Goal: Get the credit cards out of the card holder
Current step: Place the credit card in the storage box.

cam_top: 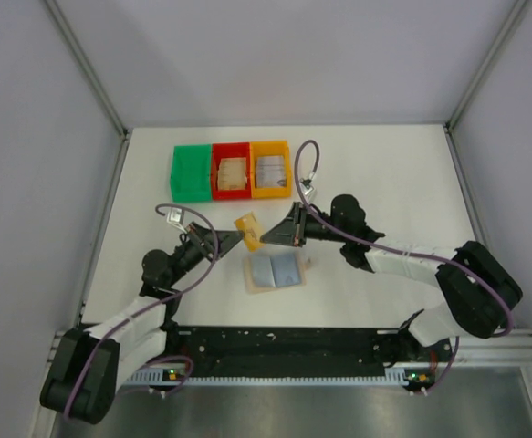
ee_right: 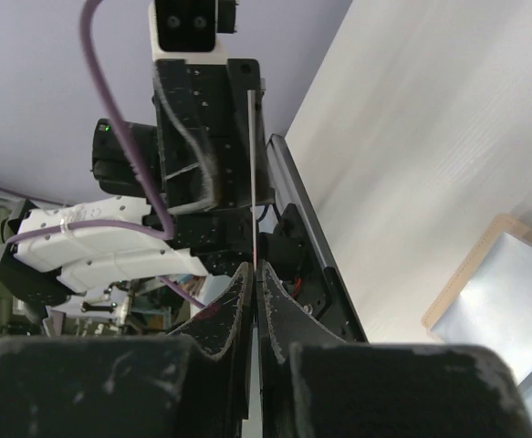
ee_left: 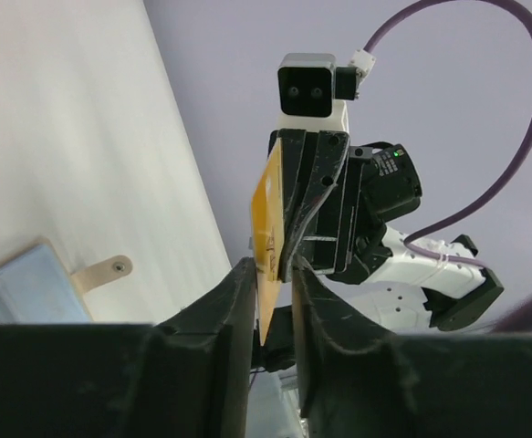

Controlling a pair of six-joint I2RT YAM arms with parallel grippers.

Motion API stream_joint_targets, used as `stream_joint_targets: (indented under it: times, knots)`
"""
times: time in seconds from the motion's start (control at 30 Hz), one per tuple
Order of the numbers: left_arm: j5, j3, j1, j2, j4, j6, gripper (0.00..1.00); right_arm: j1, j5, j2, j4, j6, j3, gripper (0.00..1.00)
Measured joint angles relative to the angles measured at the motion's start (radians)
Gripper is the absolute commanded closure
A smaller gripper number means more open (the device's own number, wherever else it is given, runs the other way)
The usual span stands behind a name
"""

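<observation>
Yellow credit card (cam_top: 247, 224) is held in mid-air above the open card holder (cam_top: 275, 272) on the tabletop (cam_top: 384, 182). Right hand (ee_right: 254, 270) is clamped on it edge-on. Left hand (ee_left: 273, 276) straddles it loosely, jaws parted. This is likely a handover, so the right hand should keep its pinch firm until the left hand closes.

On the surface (cam_top: 384, 201) I see three bins in one row at the far side, touching each other: the left bin (cam_top: 190, 173), the middle bin (cam_top: 231, 146) and the right bin (cam_top: 270, 144). Some credit cards (cam_top: 232, 172) lie in the middle bin, and more cards (cam_top: 269, 170) lie in the right bin. The card holder (cam_top: 275, 271) lies open and flat on the surface, in front of the bins, nearer to my arms. Between the bins and the card holder, above the surface, one credit card (cam_top: 246, 224) stands between my two end effectors. The left end effector (cam_top: 234, 239) is at its left and the right end effector (cam_top: 270, 235) at its right, each with a finger on either face of it.
</observation>
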Motion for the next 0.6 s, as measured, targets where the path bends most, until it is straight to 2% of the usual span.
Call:
stream_joint_targets:
  times: [0.1, 0.17, 0.2, 0.23, 0.33, 0.4, 0.47, 0.5, 0.6]
  knots:
    - [0.012, 0.008, 0.0, -0.014, -0.015, 0.033, 0.35, -0.002, -0.003, -0.008, -0.018, -0.019, 0.0, 1.0]
    - [0.019, 0.015, 0.002, -0.034, -0.039, 0.064, 0.14, -0.007, -0.005, -0.028, -0.058, -0.038, 0.0, 1.0]
    - [0.029, 0.018, 0.006, -0.045, -0.055, 0.084, 0.12, -0.011, -0.007, -0.043, -0.082, -0.053, 0.0, 1.0]
    - [0.044, 0.022, 0.014, -0.057, -0.076, 0.105, 0.02, -0.016, -0.008, -0.061, -0.11, -0.071, 0.001, 1.0]
    - [0.105, 0.06, 0.042, -0.092, -0.187, 0.197, 0.02, -0.037, -0.018, -0.12, -0.231, -0.151, 0.016, 1.0]
    - [0.163, 0.126, 0.052, -0.113, -0.32, 0.311, 0.02, -0.05, -0.03, -0.152, -0.356, -0.235, 0.057, 1.0]
    - [0.217, 0.228, 0.053, -0.126, -0.495, 0.462, 0.01, -0.055, -0.044, -0.168, -0.507, -0.346, 0.124, 1.0]
    - [0.246, 0.317, 0.053, -0.128, -0.638, 0.583, 0.01, -0.056, -0.051, -0.172, -0.569, -0.393, 0.155, 1.0]
    - [0.291, 0.532, 0.051, -0.125, -0.935, 0.867, 0.01, -0.056, -0.077, -0.176, -0.779, -0.558, 0.257, 1.0]
